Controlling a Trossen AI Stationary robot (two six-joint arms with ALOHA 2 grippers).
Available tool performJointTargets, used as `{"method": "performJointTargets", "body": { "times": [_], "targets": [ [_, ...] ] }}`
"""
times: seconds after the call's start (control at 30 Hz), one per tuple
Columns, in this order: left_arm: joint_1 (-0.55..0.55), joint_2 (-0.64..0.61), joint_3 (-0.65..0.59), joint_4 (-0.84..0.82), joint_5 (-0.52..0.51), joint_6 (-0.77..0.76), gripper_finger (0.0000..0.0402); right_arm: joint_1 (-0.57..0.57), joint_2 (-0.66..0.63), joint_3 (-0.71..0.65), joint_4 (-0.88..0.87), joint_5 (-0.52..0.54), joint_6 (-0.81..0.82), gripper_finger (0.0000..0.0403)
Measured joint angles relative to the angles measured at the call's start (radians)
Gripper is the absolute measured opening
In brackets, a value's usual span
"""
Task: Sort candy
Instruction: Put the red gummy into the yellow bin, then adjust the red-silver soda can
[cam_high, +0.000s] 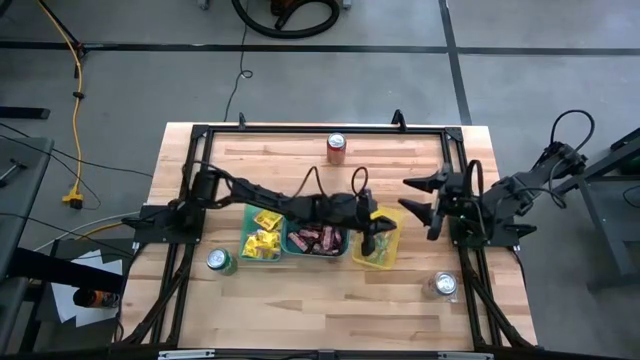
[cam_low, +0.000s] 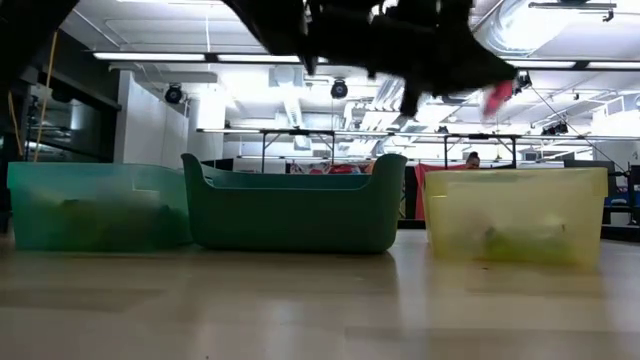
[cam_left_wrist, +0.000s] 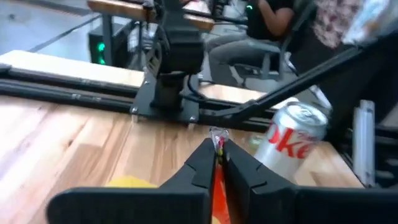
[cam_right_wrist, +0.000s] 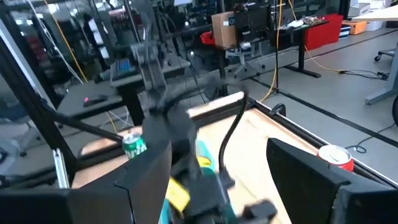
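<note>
Three bins in a row on the surface (cam_high: 300, 300): pale teal bin (cam_high: 262, 235) at the left, filled with bright yellow packets (cam_high: 262, 243); dark teal bin (cam_high: 317, 240) in the middle, holding dark brown-red bars (cam_high: 316, 240); yellow bin (cam_high: 380, 245) at the right, with something greenish at its bottom, too blurred to name. Around the bins, three cans standing upright: green can (cam_high: 221, 262) just beside the pale teal bin's near corner, silver can (cam_high: 444, 285) near the front right, red can (cam_high: 336, 147) well apart at the far edge. Over the yellow bin, left gripper (cam_high: 372, 238) clamped tight on a thin red-wrapped candy (cam_left_wrist: 217, 171), its twisted end sticking out past the fingertips (cam_left_wrist: 205, 165). Off to the right of the bins, right gripper (cam_high: 425, 205) spread wide, holding nothing, touching nothing.
</note>
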Motion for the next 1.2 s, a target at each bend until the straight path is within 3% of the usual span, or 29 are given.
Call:
{"method": "performJointTargets", "body": {
  "times": [0.13,0.33,0.47,0.53,0.67,0.8,1.0,1.2],
  "targets": [
    [-0.016,0.047,0.001,0.054,-0.051,-0.014,0.0044,0.000,-0.022,0.000,0.011,0.001,0.004,0.0259],
    [-0.027,0.037,0.001,-0.045,-0.109,0.015,0.0147,0.000,-0.042,0.000,0.025,-0.012,0.006,0.0259],
    [-0.033,-0.007,0.002,-0.058,-0.099,0.040,0.0212,0.000,-0.050,0.000,0.027,-0.041,0.006,0.0259],
    [-0.033,-0.066,0.001,-0.184,-0.047,0.041,0.0234,0.002,-0.056,0.000,0.024,-0.078,0.046,0.0259],
    [-0.016,-0.266,0.003,-0.475,0.054,0.016,0.0249,0.003,-0.089,0.000,-0.023,-0.291,0.231,0.0259],
    [-0.001,-0.418,-0.010,-0.622,0.030,0.045,0.0243,0.003,-0.093,0.000,-0.190,-0.485,0.455,0.0259],
    [-0.003,-0.627,-0.142,-0.533,-0.112,0.043,0.0234,0.001,-0.016,0.029,-0.513,-0.790,0.695,0.0259],
    [-0.011,-0.778,-0.381,-0.322,-0.224,-0.037,0.0234,0.002,0.163,0.183,-0.954,-1.033,0.701,0.0259]
  ]
}}
